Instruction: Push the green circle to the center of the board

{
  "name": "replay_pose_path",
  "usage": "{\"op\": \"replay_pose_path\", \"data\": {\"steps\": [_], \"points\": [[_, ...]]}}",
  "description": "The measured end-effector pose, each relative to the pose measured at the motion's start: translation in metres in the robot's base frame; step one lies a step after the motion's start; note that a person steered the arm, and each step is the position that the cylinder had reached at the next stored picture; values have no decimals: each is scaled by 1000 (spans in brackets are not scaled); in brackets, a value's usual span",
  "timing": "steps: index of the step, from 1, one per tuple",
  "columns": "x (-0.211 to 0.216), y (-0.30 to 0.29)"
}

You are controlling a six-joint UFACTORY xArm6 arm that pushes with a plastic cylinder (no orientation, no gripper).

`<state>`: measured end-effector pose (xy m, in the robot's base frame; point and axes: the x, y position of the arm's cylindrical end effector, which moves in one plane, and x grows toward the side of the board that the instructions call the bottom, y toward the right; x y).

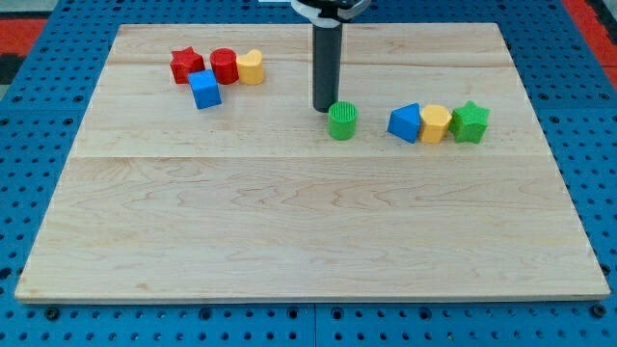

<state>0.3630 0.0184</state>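
The green circle is a small ribbed green cylinder standing on the wooden board, a little above and right of the board's middle. My tip is the lower end of the dark upright rod. It sits just to the left of the green circle and slightly toward the view's top, touching it or nearly so.
To the green circle's right stand a blue block, a yellow block and a green star in a row. At the upper left are a red star, a red cylinder, a yellow block and a blue cube.
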Motion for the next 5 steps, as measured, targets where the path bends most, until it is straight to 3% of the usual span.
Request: {"op": "replay_pose_path", "data": {"steps": [2,5], "points": [[29,-27],[36,-12]]}}
